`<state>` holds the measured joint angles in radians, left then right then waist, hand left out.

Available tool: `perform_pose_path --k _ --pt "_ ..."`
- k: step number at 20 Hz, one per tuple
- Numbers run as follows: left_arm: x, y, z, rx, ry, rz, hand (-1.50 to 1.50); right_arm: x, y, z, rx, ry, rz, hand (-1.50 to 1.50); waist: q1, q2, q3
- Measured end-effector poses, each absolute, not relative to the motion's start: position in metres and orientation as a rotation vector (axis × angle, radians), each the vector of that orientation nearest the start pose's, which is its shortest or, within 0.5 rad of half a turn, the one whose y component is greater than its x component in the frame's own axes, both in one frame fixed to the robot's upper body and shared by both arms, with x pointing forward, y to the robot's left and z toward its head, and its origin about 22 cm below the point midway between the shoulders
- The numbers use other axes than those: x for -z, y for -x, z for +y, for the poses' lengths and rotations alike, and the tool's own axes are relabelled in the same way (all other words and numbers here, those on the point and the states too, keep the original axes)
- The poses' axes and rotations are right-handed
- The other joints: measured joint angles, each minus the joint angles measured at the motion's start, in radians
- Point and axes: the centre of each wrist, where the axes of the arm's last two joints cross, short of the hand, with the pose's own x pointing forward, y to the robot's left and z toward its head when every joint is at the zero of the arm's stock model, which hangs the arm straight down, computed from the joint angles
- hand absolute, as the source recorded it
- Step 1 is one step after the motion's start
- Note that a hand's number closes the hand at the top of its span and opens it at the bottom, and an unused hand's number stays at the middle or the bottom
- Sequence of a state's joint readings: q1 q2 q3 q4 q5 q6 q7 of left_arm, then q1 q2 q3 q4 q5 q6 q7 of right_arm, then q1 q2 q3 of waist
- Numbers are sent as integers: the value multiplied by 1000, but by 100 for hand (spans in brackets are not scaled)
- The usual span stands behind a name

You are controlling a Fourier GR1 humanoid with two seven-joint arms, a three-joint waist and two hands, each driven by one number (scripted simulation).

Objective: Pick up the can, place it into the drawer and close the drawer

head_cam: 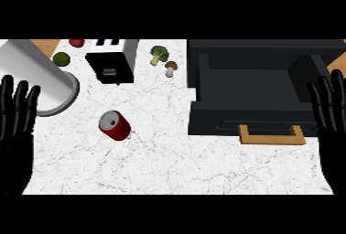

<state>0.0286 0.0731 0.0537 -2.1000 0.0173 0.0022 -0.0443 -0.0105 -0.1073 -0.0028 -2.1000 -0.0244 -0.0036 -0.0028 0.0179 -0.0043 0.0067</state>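
A red can (115,125) with a silver top stands upright on the white marble counter (169,160), left of centre. The dark drawer (253,91) stands pulled open at the right, with a wooden handle (271,135) on its front. My left hand (15,114) rests open at the left edge, fingers up, well left of the can. At the right edge my right hand (331,109) rests open, fingers up, beside the drawer's front corner. Neither hand touches anything.
A black toaster (111,61) stands at the back. Beside it lie broccoli (159,55), a mushroom (171,68), a green lime (62,58) and a red fruit (76,43). A large grey pot (40,82) lies at the left.
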Motion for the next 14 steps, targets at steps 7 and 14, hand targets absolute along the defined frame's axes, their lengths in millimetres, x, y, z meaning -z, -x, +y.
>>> perform_pose_path --k 7,14 --pt "-115 -209 282 181 139 -2023 -150 -121 -210 -242 -49 58 -2047 -150 -18 6 -7" --pt "-110 -220 324 168 155 -1742 -150 -112 -208 -255 47 133 -1849 -150 -21 6 -7"
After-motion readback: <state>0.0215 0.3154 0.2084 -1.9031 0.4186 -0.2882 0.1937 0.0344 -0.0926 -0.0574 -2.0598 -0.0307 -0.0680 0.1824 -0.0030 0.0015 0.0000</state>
